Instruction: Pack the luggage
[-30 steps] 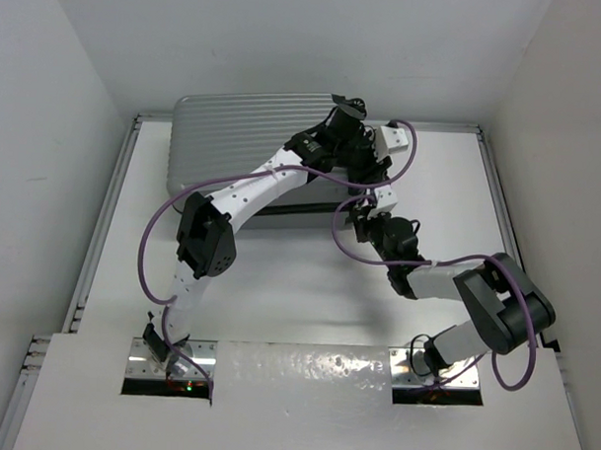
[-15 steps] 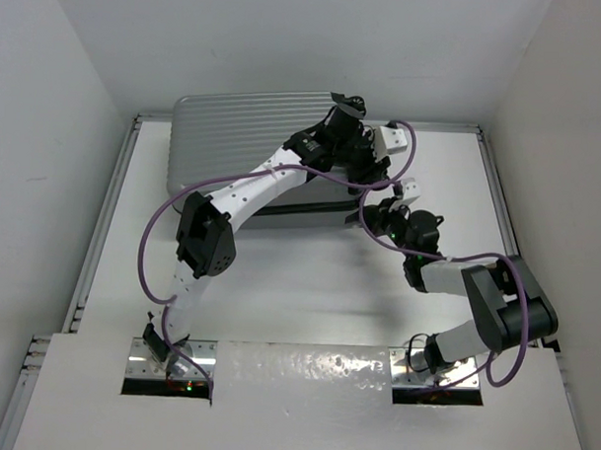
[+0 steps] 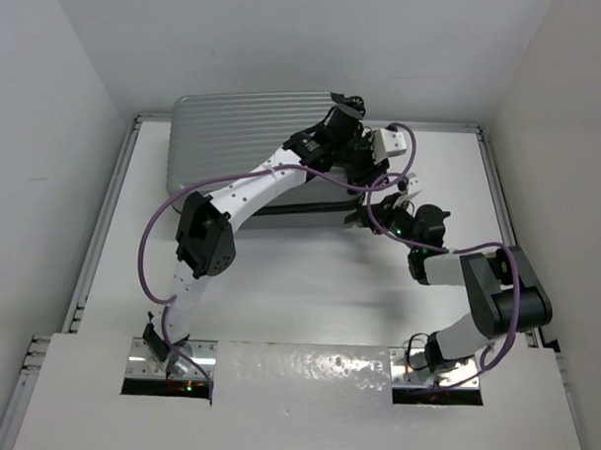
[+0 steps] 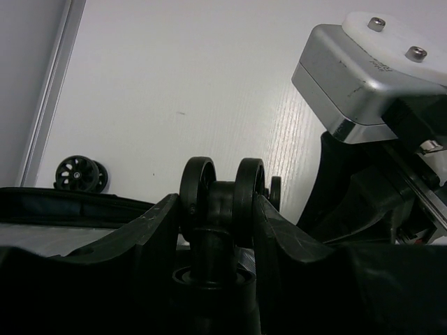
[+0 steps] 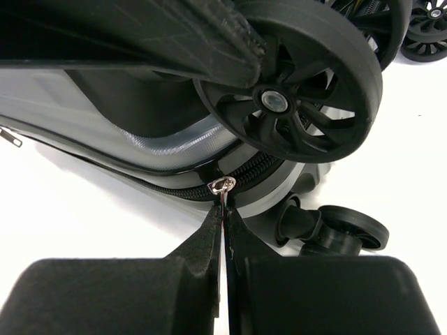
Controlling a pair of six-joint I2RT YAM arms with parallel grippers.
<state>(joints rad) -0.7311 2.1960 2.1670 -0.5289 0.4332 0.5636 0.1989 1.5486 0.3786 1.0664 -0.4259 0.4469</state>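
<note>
Right gripper has its two dark fingers pressed together on the thin metal zipper pull, whose small silver loop sits right at their tips. Left gripper is closed around a black twin-wheel caster, one finger touching each outer side of the pair.

Both parts belong to the luggage, a silver-grey ribbed hard-shell suitcase lying flat at the far side of the white table, close to the back wall and towards the left. In the top view both arms reach to its right end, where the wheels are.

From the right wrist, the black zipper track runs along the curved grey shell to the pull, just under a large spoked black wheel. Another caster sits lower, near the tabletop to the right of the fingers, and part of a further wheel shows at the upper right corner. From the left wrist, one more spoked wheel stands well to the left of the gripped caster, above the dark edge of the case.
</note>
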